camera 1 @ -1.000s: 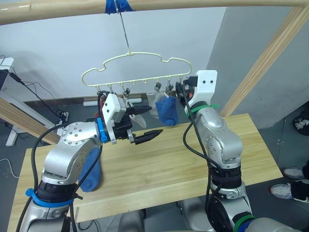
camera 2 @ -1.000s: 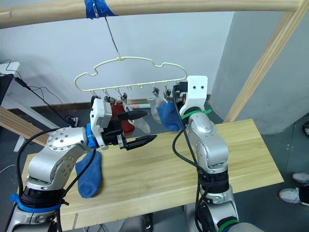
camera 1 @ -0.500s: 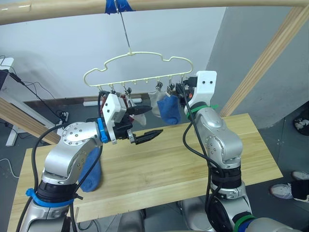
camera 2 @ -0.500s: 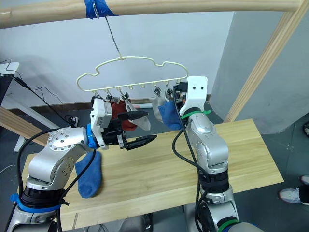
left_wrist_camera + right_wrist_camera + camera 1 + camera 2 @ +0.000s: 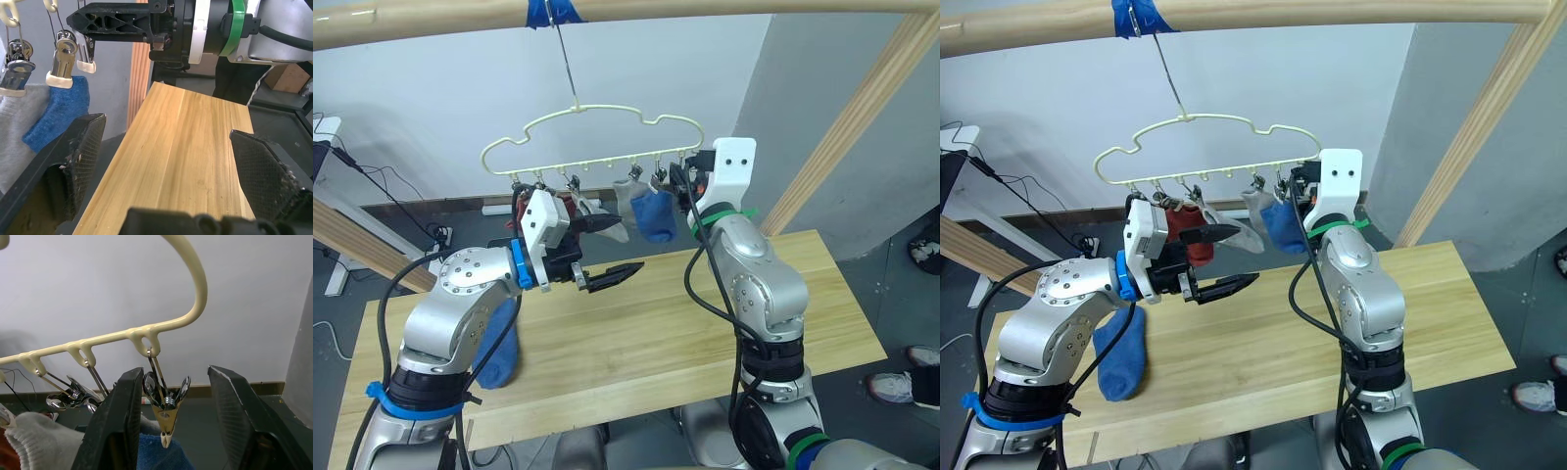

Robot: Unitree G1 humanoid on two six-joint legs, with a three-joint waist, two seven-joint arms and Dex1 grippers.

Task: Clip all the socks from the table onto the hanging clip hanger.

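Observation:
The cream clip hanger (image 5: 592, 127) hangs from the top pole. A blue sock (image 5: 654, 215), a grey sock (image 5: 626, 199) and a red sock (image 5: 1197, 235) hang from its clips. Another blue sock (image 5: 1121, 357) lies on the table (image 5: 656, 333) under my left arm. My right gripper (image 5: 176, 377) is open at the hanger's right end, its fingers either side of the empty end clip (image 5: 166, 418). Open as well, my left gripper (image 5: 619, 250) hovers over the table below the hung socks, holding nothing. The left wrist view shows the blue sock (image 5: 58, 112) in its clip.
A thick wooden pole (image 5: 724, 8) with blue tape (image 5: 553, 12) carries the hanger, and a slanted pole (image 5: 857, 113) rises at the right. A person's shoes (image 5: 906, 384) are on the floor at the far right. Cables (image 5: 372, 181) lie at the left.
The clipped socks and the hanger have swung a little; the blue sock now hangs slightly higher. My right gripper has edged up at the end clip. My left gripper has stayed put.

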